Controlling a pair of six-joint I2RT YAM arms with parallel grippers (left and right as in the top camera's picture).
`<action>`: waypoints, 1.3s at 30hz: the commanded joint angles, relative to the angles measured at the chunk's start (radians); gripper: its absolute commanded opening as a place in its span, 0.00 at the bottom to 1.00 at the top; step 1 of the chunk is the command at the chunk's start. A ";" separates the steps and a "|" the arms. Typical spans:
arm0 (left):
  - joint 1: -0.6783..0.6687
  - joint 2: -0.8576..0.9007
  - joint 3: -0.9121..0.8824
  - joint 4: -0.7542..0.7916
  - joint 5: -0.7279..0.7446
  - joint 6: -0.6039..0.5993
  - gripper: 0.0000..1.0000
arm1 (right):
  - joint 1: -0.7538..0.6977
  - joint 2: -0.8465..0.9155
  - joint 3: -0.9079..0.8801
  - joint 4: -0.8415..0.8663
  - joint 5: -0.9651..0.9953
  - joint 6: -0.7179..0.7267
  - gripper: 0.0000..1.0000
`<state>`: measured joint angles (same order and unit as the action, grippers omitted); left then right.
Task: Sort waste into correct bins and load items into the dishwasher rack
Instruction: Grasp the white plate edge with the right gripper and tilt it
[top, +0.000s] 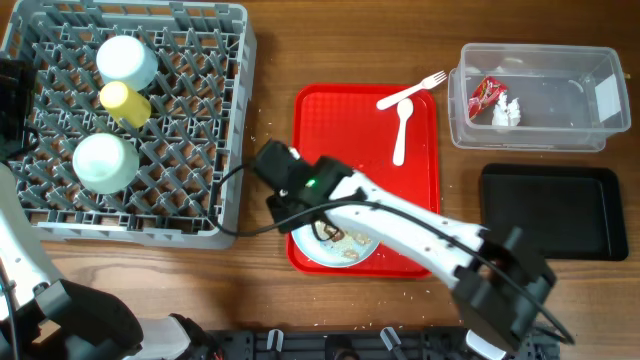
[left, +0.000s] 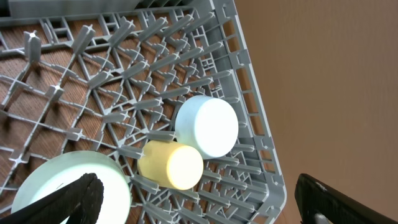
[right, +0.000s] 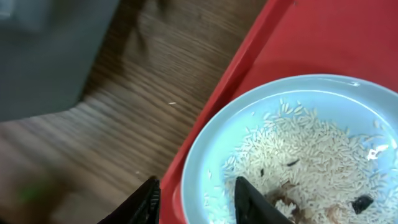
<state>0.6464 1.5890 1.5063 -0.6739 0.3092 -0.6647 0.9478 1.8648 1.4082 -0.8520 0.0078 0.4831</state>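
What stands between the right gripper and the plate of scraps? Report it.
Nothing visible. The right gripper is open directly at the plate, one finger on each side of its rim, over the red tray. The fork and spoon lie at the tray's far end, clear of it.

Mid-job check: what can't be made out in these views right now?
- Plate: overhead, the right arm covers its upper part; the right wrist view cuts it at the edge.
- Rice scraps: total amount hidden likewise.
- Right gripper: overhead, the arm hides the jaws; contact with the plate rim unclear.
- Tub label: print too small overhead.
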 joint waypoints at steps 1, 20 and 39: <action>-0.003 -0.018 -0.003 0.003 0.005 -0.005 1.00 | 0.018 0.094 -0.013 -0.040 0.067 0.018 0.27; -0.003 -0.018 -0.003 0.003 0.005 -0.005 1.00 | 0.097 0.108 -0.167 0.034 -0.098 -0.002 0.21; -0.003 -0.018 -0.003 0.003 0.005 -0.005 1.00 | 0.045 0.106 -0.005 -0.086 0.285 0.104 0.04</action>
<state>0.6464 1.5890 1.5063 -0.6739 0.3092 -0.6647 0.9958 1.9591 1.3411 -0.9234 0.2264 0.5728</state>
